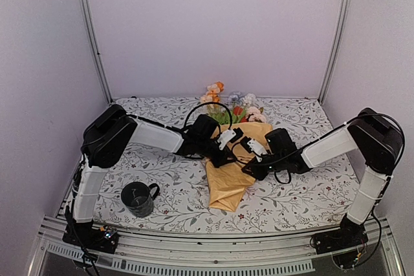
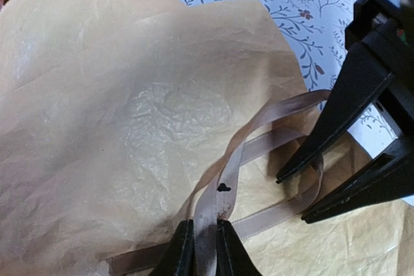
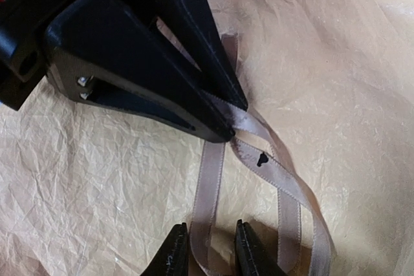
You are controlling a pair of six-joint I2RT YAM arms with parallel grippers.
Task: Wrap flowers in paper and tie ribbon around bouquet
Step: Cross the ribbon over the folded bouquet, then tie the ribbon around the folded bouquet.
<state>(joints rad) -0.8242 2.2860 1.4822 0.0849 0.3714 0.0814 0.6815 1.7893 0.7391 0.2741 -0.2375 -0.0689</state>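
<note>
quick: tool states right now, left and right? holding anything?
Left tool: closed on the thin tan-brown ribbon.
Right tool: jaws slightly apart around a strand of that ribbon; whether it grips cannot be told.

Left arm (image 1: 152,135), right arm (image 1: 330,147), white links, black joint housings, black cables (image 1: 207,109), left gripper (image 3: 233,121) tapered black fingers (image 3: 162,75), silver screws (image 3: 83,82).

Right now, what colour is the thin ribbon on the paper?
Thin ribbon: pale tan-brown, clearest in right wrist view.
</note>
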